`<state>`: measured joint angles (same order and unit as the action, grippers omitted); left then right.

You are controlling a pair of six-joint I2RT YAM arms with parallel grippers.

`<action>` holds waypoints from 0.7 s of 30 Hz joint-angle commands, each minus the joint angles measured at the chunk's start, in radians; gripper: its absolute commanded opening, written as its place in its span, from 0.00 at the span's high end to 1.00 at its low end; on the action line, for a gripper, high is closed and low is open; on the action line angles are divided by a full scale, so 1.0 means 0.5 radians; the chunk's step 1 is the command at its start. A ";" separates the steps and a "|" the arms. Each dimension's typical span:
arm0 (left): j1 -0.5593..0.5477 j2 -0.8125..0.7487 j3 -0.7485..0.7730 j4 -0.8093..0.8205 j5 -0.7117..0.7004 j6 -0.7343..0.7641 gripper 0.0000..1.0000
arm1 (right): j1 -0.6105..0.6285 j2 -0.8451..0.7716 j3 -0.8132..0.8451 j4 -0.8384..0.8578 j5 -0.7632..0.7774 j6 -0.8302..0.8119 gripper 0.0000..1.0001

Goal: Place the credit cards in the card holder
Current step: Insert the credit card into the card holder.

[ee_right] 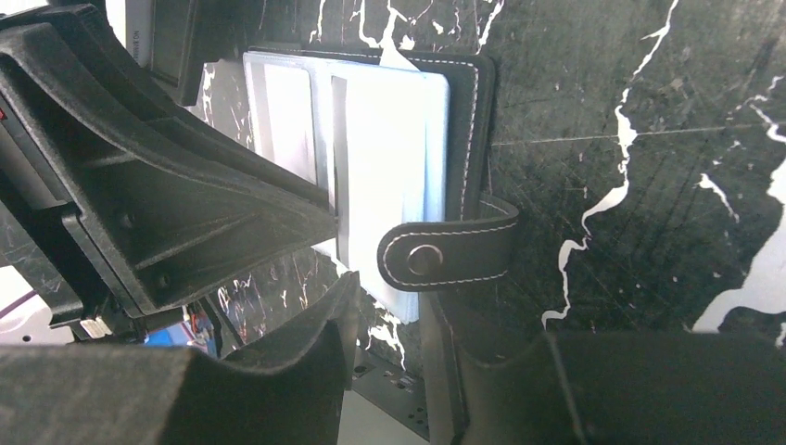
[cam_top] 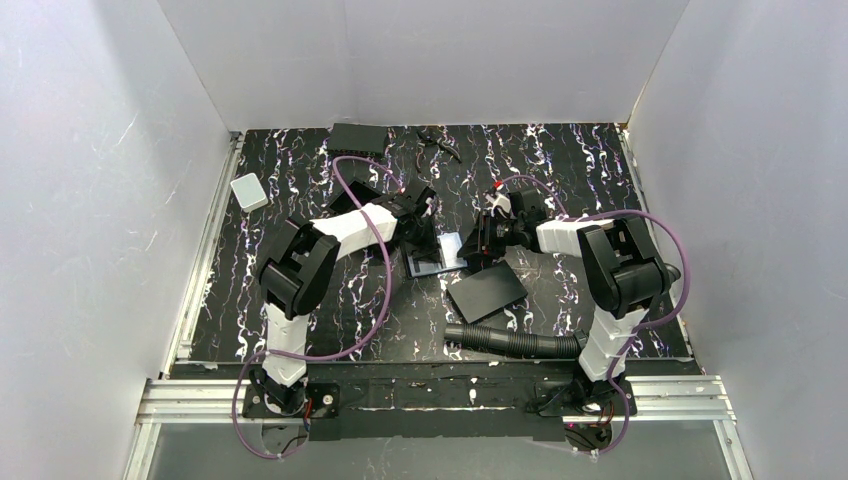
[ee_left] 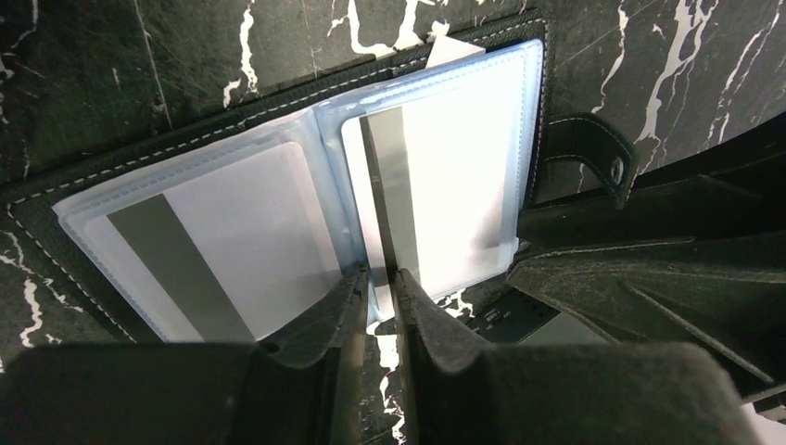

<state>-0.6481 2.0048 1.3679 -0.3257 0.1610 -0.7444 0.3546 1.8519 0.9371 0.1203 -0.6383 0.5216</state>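
The black card holder [cam_top: 430, 258] lies open at the table's middle, its clear sleeves facing up [ee_left: 185, 141] [ee_right: 468, 120]. Two credit cards sit in the sleeves, white backs with grey stripes showing: one on the left [ee_left: 213, 241], one on the right [ee_left: 445, 185] [ee_right: 389, 158]. My left gripper [cam_top: 425, 240] [ee_left: 380, 278] is shut to a narrow slit, its tips at the near edge of the right sleeve. My right gripper [cam_top: 478, 243] [ee_right: 389, 297] is open, straddling the holder's corner beside the snap strap [ee_right: 445, 255] [ee_left: 584, 153].
A matte black sheet [cam_top: 487, 292] lies just right of the holder, with a black corrugated hose [cam_top: 515, 343] in front of it. A white box [cam_top: 249, 191] sits at far left, a black box [cam_top: 357, 138] and a dark tool [cam_top: 440, 148] at the back. White walls surround the table.
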 commanded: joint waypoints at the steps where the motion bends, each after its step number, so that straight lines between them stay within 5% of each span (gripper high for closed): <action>1: 0.016 -0.037 -0.022 0.086 0.169 -0.074 0.86 | -0.004 0.010 0.014 0.023 -0.022 -0.020 0.61; 11: 0.015 0.002 0.002 0.207 0.293 -0.157 0.85 | 0.015 0.049 -0.075 0.201 -0.100 0.100 0.62; 17: 0.021 -0.006 -0.027 0.088 0.219 -0.114 0.74 | 0.004 -0.030 -0.009 0.008 -0.001 -0.006 0.61; 21: 0.030 -0.012 -0.048 0.076 0.206 -0.093 0.77 | 0.000 -0.091 0.031 -0.129 0.058 -0.086 0.59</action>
<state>-0.6378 2.0224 1.3580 -0.2507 0.2691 -0.8098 0.3546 1.8551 0.9204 0.1502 -0.6553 0.5405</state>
